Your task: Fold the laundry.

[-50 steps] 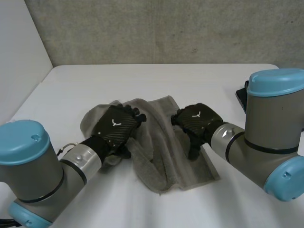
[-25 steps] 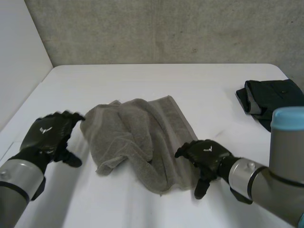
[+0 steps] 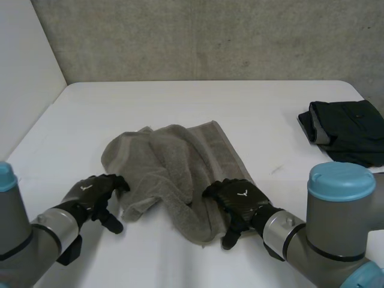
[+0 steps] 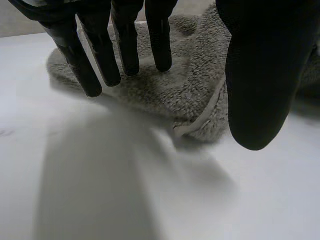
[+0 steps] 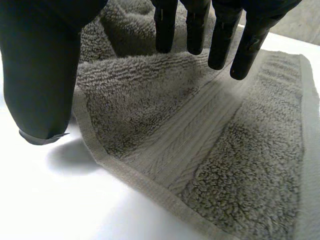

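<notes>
Soft grey towel (image 3: 174, 165), bunched up, with two empty hands at its near side

Your left hand (image 3: 95, 192) is at the towel's near left edge, fingers (image 4: 125, 50) straight and spread just over the fluff, thumb apart, holding nothing; your right hand (image 3: 239, 201) is at the towel's near right corner, fingers straight over the cloth, thumb past the hem (image 5: 125, 175), holding nothing too; the towel lies in the middle of the white table (image 3: 180, 99), lumpy down its middle and flatter on its right side; it looks soft, floppy and light, so I think it will sag and slip if you grab only the fluff; the best spot to pinch looks like the flat stitched hem at the near corners, one hand on each; beyond the towel, far off to its right, sits a dark folded cloth (image 3: 345, 129), well apart from it.
</notes>
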Robot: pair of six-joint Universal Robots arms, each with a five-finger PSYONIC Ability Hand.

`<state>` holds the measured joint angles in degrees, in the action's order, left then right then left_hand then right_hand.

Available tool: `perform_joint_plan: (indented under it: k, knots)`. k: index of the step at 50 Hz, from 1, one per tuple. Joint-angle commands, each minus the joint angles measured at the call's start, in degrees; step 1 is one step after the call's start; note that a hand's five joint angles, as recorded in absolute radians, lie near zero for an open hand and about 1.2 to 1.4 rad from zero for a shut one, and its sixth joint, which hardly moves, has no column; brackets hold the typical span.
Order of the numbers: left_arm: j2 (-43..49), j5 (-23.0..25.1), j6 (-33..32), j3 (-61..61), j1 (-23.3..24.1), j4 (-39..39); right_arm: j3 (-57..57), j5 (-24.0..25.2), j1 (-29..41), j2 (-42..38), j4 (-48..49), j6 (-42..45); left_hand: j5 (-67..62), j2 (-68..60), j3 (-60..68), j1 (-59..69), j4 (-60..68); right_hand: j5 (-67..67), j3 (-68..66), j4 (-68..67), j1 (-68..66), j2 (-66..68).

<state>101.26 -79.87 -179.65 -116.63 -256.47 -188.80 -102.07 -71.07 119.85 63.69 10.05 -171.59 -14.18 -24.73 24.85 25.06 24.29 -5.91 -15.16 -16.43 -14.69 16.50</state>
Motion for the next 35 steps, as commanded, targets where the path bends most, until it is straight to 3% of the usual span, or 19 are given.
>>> perform_joint_plan:
  k: [1,9,16,18,19,22,23,25,30,35]
  knots:
    - [2.7,-0.3,1.8,2.9,1.9,-1.9,1.5,-1.4,0.7,-1.7,0.0,0.1,-0.7,-0.1,0.0,-0.2,0.6,-5.6,-6.4,-5.1,-6.8,5.0]
    - [7.5,-0.8,1.7,6.9,6.2,-4.3,4.0,-2.4,0.7,-3.6,0.1,0.1,0.7,1.2,-1.3,-1.6,-0.8,-16.9,-17.6,-16.3,-18.1,16.3]
    - [11.8,-4.0,1.4,11.1,8.3,-4.2,5.6,-2.5,0.7,-5.1,0.5,-0.1,-0.2,0.4,-0.5,-0.7,0.0,-41.7,-42.5,-41.2,-43.0,41.1]
    - [12.7,-5.5,1.1,11.9,9.0,-4.2,6.0,-2.6,0.7,-5.0,0.8,-0.1,-1.5,-0.9,0.8,0.6,1.4,-57.4,-58.1,-56.8,-58.6,56.8]
    - [13.5,-7.1,1.0,12.6,9.3,-4.2,6.2,-2.8,0.6,-4.8,0.8,-0.1,-8.7,-8.1,8.0,7.8,8.6,-63.9,-64.7,-63.4,-65.1,63.3]
    - [14.1,-9.7,0.7,14.0,9.8,-4.4,7.3,-4.2,0.3,-4.1,0.7,0.0,-30.0,-29.5,29.4,29.2,29.9,-64.1,-64.8,-63.6,-65.3,63.5]
    - [13.4,-11.3,0.7,14.8,10.0,-4.4,7.9,-5.0,0.2,-3.8,0.4,0.2,-43.3,-42.7,42.6,42.4,43.2,-64.1,-64.8,-63.6,-65.3,63.5]
    - [13.1,-12.4,0.4,15.7,10.0,-4.1,9.7,-6.0,0.0,-2.5,-0.2,0.7,-53.4,-52.9,52.8,52.6,53.3,-64.1,-64.8,-63.6,-65.3,63.5]
    - [6.2,-13.0,-3.4,18.6,10.1,-2.4,12.9,-6.4,-0.1,3.8,-3.8,4.1,-55.8,-55.3,55.2,54.9,55.7,-64.1,-64.8,-63.6,-65.3,63.5]
    - [-3.9,-11.9,-14.0,22.4,9.5,2.0,18.3,-6.4,-1.5,11.2,-11.6,14.3,-55.8,-55.3,55.2,54.9,55.7,-64.1,-64.8,-63.6,-65.3,63.5]
